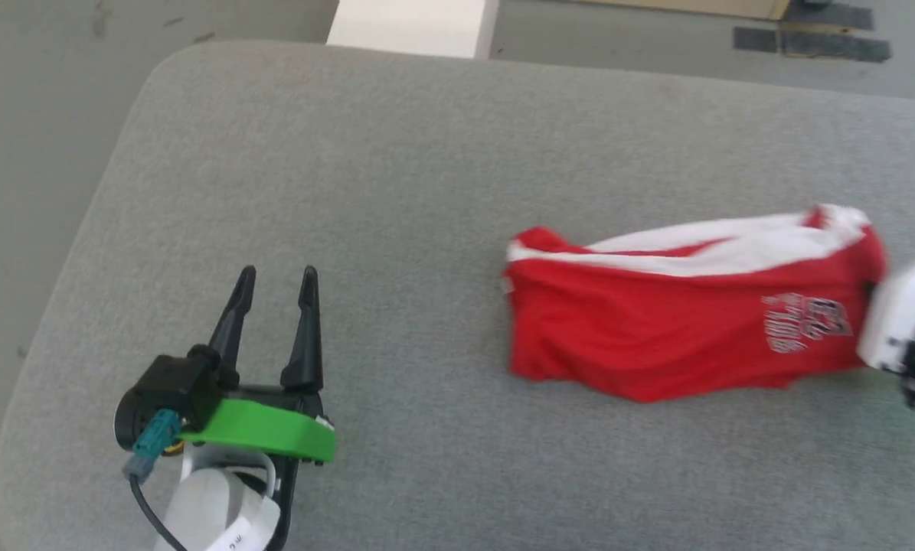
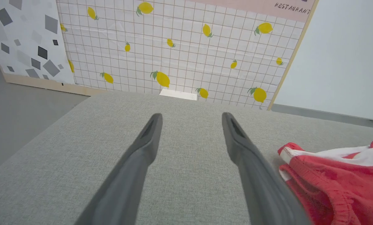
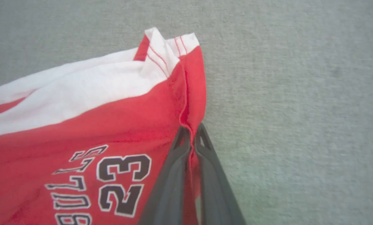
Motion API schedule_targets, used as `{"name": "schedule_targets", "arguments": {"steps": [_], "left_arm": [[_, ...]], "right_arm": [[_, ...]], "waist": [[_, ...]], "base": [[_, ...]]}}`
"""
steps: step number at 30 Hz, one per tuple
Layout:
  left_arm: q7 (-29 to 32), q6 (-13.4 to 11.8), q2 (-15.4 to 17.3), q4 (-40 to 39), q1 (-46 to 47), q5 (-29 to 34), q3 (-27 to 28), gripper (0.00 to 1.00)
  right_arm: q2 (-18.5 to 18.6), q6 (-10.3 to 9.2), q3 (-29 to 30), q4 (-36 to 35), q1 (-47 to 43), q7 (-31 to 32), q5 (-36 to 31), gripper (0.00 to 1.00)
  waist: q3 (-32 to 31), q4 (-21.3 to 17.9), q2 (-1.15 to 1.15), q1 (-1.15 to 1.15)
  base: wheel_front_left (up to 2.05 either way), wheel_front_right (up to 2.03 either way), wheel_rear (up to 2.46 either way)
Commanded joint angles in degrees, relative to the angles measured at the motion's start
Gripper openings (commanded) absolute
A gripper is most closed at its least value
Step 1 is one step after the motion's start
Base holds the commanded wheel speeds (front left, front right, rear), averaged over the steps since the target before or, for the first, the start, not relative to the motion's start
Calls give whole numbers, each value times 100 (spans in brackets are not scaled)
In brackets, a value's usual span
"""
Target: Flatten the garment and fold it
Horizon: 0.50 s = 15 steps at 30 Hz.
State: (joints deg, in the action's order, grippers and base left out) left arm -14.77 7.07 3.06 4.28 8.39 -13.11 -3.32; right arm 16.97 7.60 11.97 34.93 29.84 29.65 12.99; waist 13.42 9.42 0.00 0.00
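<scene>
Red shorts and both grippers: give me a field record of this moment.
garment: red shorts, bunched, not yet flat
showing on it: white stripe, BULLS 23 print
surface: grey fabric tabletop
left gripper: open, over bare tabletop, apart from the shorts
right gripper: shut on a red edge of the shorts, beside the print
task stage: flattening not done, no fold made

Open grey upholstered surface (image 1: 396, 168) lay ahead of, behind and left of the red shorts (image 1: 656, 337). Their right hem was blocked, pinched between the closed fingers of the right gripper (image 3: 192, 132). The left gripper (image 1: 277, 279), fingers spread, sat well left of the shorts. A white block (image 1: 411, 27) stood beyond the far edge.
</scene>
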Motion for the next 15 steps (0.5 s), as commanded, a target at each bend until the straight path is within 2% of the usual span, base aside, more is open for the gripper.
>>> {"name": "schedule_targets", "arguments": {"steps": [1,5,8,11,15], "left_arm": [[-23,41,-18,17,-99,40,-10,100],[-23,41,-18,28,-170,74,-23,100],[-23,41,-18,39,-202,96,-34,100],[-23,41,-18,64,-213,106,-39,100],[-23,41,-18,109,-199,101,-89,100]], "right_arm": [[27,-11,242,-200,-218,-53,-151,0],[-79,-11,886,-820,-641,31,-579,0],[-222,-11,1106,-1383,-874,141,-863,0],[-365,-11,1007,-1917,-1012,272,-991,0],[-448,-11,595,-2601,-1093,517,-1067,0]], "waist": [[-150,-169,0,0],[-219,-297,0,0],[-250,-372,0,0],[-272,-413,0,0],[-295,-425,0,0]], "base": [[0,0,0],[0,0,0],[0,0,0],[0,0,0],[0,0,0]]}}
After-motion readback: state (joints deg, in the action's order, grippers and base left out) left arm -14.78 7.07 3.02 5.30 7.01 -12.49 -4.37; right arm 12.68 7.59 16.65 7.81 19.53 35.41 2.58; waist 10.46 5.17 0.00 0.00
